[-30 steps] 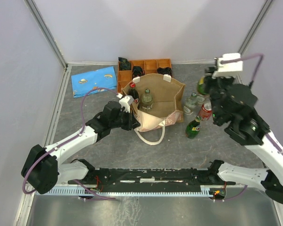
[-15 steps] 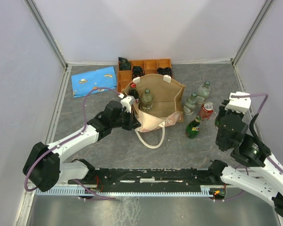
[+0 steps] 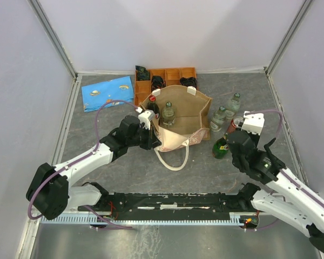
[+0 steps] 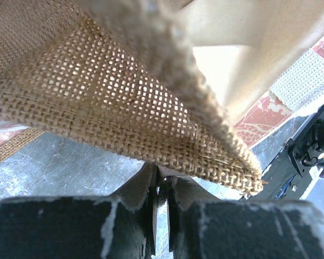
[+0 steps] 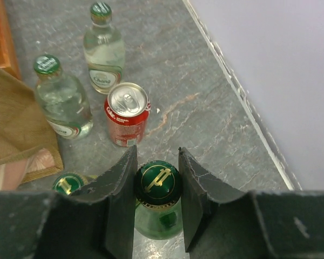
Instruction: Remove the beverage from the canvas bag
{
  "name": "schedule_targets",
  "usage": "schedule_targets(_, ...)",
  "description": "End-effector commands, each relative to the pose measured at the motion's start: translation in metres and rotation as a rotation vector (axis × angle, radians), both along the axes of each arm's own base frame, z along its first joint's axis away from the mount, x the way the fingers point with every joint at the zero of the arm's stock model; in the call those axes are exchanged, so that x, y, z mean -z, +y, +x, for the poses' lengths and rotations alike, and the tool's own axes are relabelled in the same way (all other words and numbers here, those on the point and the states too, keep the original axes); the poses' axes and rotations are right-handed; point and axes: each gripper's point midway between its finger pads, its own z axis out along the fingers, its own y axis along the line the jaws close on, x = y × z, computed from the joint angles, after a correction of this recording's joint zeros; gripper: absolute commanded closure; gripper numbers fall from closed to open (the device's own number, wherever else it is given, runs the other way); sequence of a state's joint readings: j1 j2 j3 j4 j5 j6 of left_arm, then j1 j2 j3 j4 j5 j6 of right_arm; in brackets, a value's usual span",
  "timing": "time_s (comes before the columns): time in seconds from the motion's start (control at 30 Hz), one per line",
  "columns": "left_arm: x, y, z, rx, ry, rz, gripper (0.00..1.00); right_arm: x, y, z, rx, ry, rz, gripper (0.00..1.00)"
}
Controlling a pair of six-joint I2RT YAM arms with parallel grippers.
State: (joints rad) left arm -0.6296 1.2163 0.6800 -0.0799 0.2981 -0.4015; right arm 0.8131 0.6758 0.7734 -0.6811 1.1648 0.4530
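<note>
The canvas bag (image 3: 191, 116) stands open in the middle. Inside it are a dark bottle with a red cap (image 3: 153, 108) and a clear bottle with a green cap (image 3: 167, 114). My left gripper (image 3: 153, 139) is shut on the bag's near-left rim; the woven fabric (image 4: 124, 108) fills the left wrist view above the fingertips (image 4: 162, 181). My right gripper (image 3: 233, 144) is low, right of the bag. Its fingers (image 5: 156, 156) clasp the neck of a green bottle with a gold-marked cap (image 5: 157, 183), held upright in the air, clear of the floor.
A second green bottle (image 3: 221, 147) stands beside my right gripper. A red can (image 5: 127, 113) and two clear bottles (image 5: 62, 97) (image 5: 103, 48) stand just beyond it. An orange compartmented tray (image 3: 173, 75) and a blue cloth (image 3: 108, 93) lie at the back. The right wall is close.
My right arm has come down from high at the back right to low beside the bottles right of the bag. My left arm and the bag have not moved.
</note>
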Motion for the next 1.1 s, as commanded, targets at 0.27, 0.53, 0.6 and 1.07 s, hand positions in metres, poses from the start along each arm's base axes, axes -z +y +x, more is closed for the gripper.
schedule_targets(0.27,0.022,0.01,-0.021,0.043,0.094,0.077,0.97,0.024,-0.014,0.052,0.074,0.014,0.191,1.0)
schedule_targets(0.53,0.024,0.009,-0.019,0.045,0.091,0.083,0.97,0.04,-0.016,0.065,0.085,0.004,0.261,1.0)
schedule_targets(0.6,0.025,0.009,-0.019,0.049,0.093,0.084,0.97,0.043,-0.019,0.066,0.097,0.003,0.267,1.0)
schedule_targets(1.07,0.028,0.008,-0.018,0.059,0.092,0.095,0.97,0.05,-0.035,0.057,0.165,0.02,0.252,0.61)
